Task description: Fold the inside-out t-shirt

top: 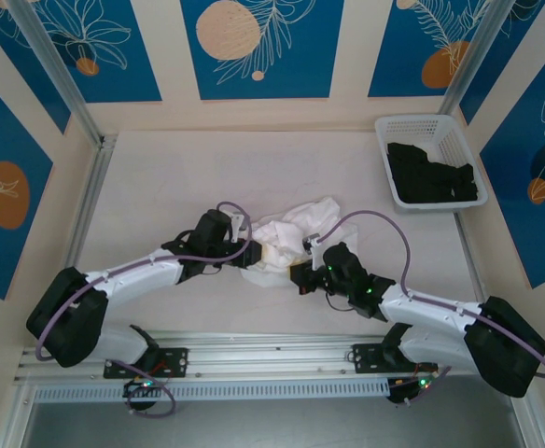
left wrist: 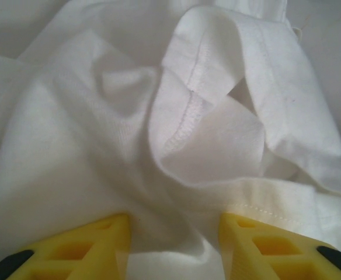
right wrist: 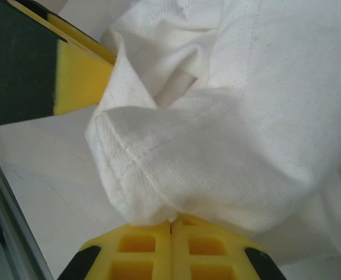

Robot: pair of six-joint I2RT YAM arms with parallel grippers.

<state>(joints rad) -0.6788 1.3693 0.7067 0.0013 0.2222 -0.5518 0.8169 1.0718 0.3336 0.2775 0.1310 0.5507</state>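
Inside-out t-shirt [top: 291, 238]: white, thin, wrinkled, seam stitching showing, bunched in heap mid-worktop [top: 160, 187] between both arms. Likely light, limp, no stiffness; will sag and slip. Best taken at hem or sleeve edge. Right hand [right wrist: 171, 230] clamped shut on folded hem. Left hand [left wrist: 173, 236] part-open, cloth between fingers.

Left gripper [left wrist: 173, 227] apart, right gripper [right wrist: 171, 226] closed.

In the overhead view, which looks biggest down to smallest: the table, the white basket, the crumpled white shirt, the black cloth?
Largest to smallest: table, basket, white t-shirt, black garment. The bunched-up white t-shirt and basket look close, so that pair is unsure.
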